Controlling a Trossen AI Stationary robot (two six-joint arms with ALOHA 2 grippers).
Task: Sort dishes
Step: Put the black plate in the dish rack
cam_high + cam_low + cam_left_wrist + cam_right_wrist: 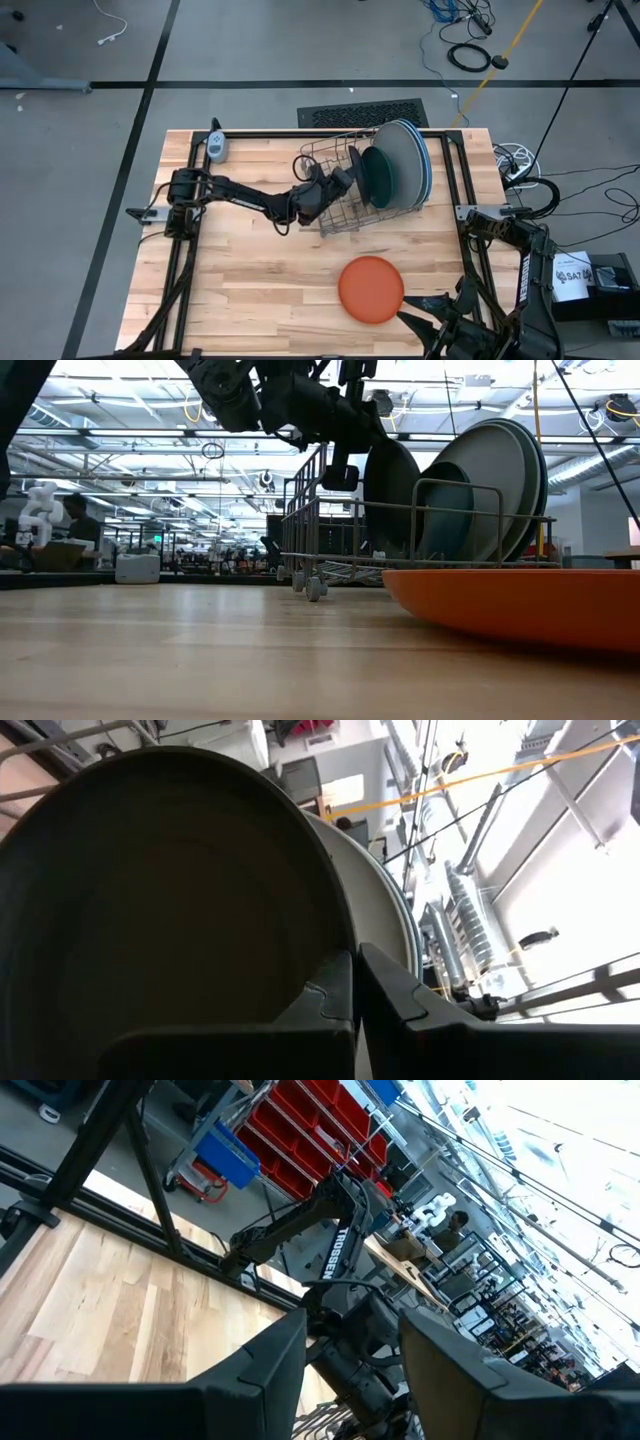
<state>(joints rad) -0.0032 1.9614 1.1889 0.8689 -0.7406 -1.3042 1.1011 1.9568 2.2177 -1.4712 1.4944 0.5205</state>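
Wooden tabletop: your left gripper [352,182] is clamped on a black plate's [361,180] rim, holding it upright in the wire dish rack [330,190] beside larger blue plates [412,165]. Your right gripper [425,318], half spread and empty, waits near the orange plate [371,289] lying flat.

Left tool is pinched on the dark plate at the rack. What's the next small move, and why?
Probably ease the dark plate down into the wire rack before letting go. The left tool is shut on its rim, and the plate stands on edge beside the larger plates, apparently not seated yet.
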